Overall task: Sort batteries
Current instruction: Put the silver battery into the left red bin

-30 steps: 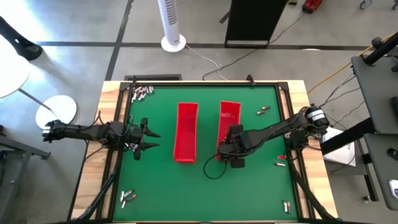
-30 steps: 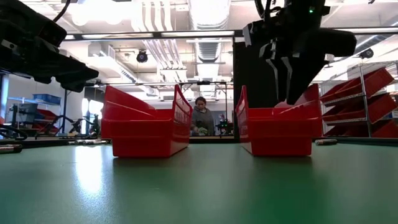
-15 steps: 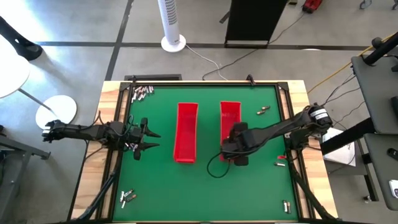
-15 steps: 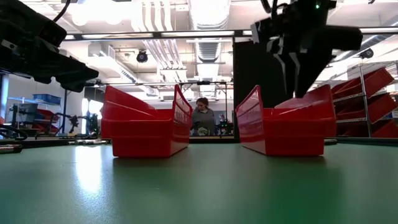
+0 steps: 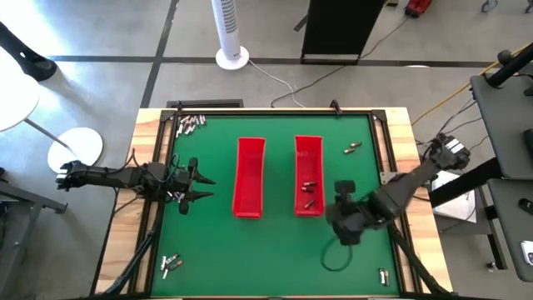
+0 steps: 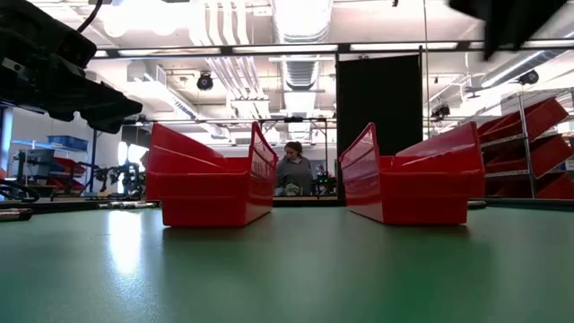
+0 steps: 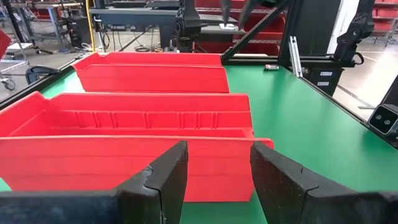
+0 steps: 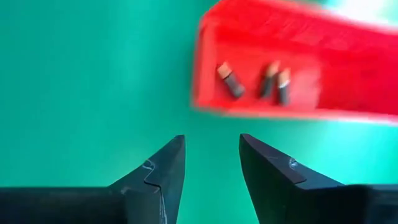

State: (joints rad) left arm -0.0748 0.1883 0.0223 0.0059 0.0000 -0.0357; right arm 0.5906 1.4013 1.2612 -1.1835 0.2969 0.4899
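Two long red trays (image 5: pixel 250 177) (image 5: pixel 308 167) lie side by side mid-table. Three small dark batteries (image 8: pixel 267 79) rest on the floor of the right tray, near its near end (image 5: pixel 309 193). More batteries lie loose on the green mat at the far left corner (image 5: pixel 190 123), the near left corner (image 5: pixel 171 264), far right (image 5: pixel 353 148) and near right (image 5: pixel 384 277). My right gripper (image 8: pixel 211 162) hangs open over bare mat just right of the right tray's near end (image 5: pixel 343 227), holding nothing. My left gripper (image 7: pixel 217 168) waits open at the left edge (image 5: pixel 198 185), facing the left tray.
A black cable loop (image 5: pixel 333 260) hangs from my right arm over the near mat. A black frame (image 5: pixel 275 110) borders the mat. In the low view both trays (image 6: pixel 211 184) (image 6: pixel 413 179) stand ahead, and a person shows far off between them. Open mat lies near the front edge.
My right gripper has risen from the right tray's near end and swung toward the table's right and near edges, leaving the low view. The batteries in that tray are now uncovered. In the low view the right tray has turned slightly.
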